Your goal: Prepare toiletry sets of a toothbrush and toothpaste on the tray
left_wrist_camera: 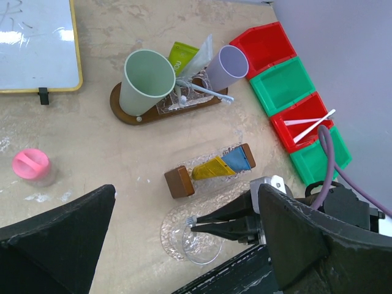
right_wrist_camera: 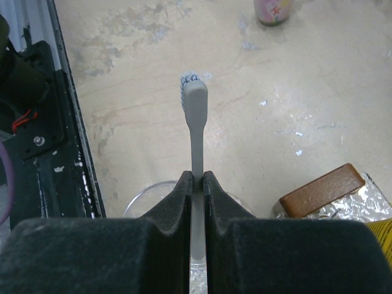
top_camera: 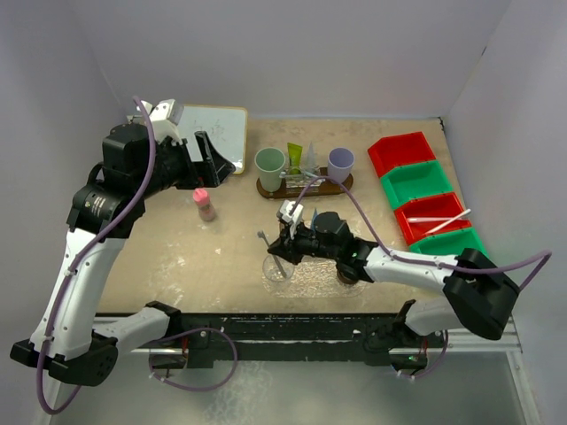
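The right gripper (right_wrist_camera: 197,184) was clamped on the toothbrush (right_wrist_camera: 196,122) at its handle, low in the wrist view. The bristled head stood straight up past the fingertips toward mid-frame, while the handle ran down toward a clear cup (top_camera: 278,268) just beneath the fingers. In the top view this sat at lower centre. The left gripper (top_camera: 213,155) hung at upper left, fingers wide apart and holding nothing. The tray (top_camera: 270,189) lay at upper centre, well apart from the toothbrush.
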Tool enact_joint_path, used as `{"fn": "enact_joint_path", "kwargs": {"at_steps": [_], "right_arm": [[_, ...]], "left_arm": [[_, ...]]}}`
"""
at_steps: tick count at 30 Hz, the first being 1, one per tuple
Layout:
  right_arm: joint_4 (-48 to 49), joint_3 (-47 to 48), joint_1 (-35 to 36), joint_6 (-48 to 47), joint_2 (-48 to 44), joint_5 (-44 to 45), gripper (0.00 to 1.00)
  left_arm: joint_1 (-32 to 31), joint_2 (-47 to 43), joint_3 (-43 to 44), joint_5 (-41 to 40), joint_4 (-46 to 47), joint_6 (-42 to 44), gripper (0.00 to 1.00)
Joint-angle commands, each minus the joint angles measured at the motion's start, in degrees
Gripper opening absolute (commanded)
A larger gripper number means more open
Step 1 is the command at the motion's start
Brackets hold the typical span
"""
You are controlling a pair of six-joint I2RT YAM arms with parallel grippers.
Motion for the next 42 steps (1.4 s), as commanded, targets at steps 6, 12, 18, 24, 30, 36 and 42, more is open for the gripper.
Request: {"fn": "enact_joint_path", "kwargs": {"at_steps": [6, 12, 18, 24, 30, 36, 42], "right_arm": [[-0.98, 0.93, 0.4, 1.12, -3.23, 4.72, 0.2], [-15.04, 4.75, 0.4, -4.26, -11.83, 6.7, 0.48], [-23.67, 8.46, -0.07, -12.49, -21.43, 23.49, 0.63], [-21.8, 10.97, -6.57, -16.3, -20.63, 50.75, 0.63], [-25.64, 11.28, -23.77, -0.06, -18.86, 58.24, 0.63], [-38.05, 12.14, -39.8, 23.61, -15.91, 55.1, 0.61], [-49.67, 17.0, -51.45, 36.79, -8.43, 49.08, 0.49]], "left_arm": [[0.48, 0.2, 0.3, 0.12, 2.82, 1.14, 0.96], [0.44, 0.9, 0.19, 0.12, 3.27, 1.36, 0.96], [0.46, 1.35, 0.3, -1.41, 3.38, 2.48, 0.95], [0.47, 2.19, 0.73, -2.85, 3.02, 3.74, 0.95], [0.45, 3.23, 2.04, -5.79, 1.33, 6.27, 0.94], [0.41, 5.47, 3.35, -7.85, 1.04, 8.61, 0.93], [0.47, 7.75, 2.71, -8.25, 1.43, 9.98, 0.93]]}}
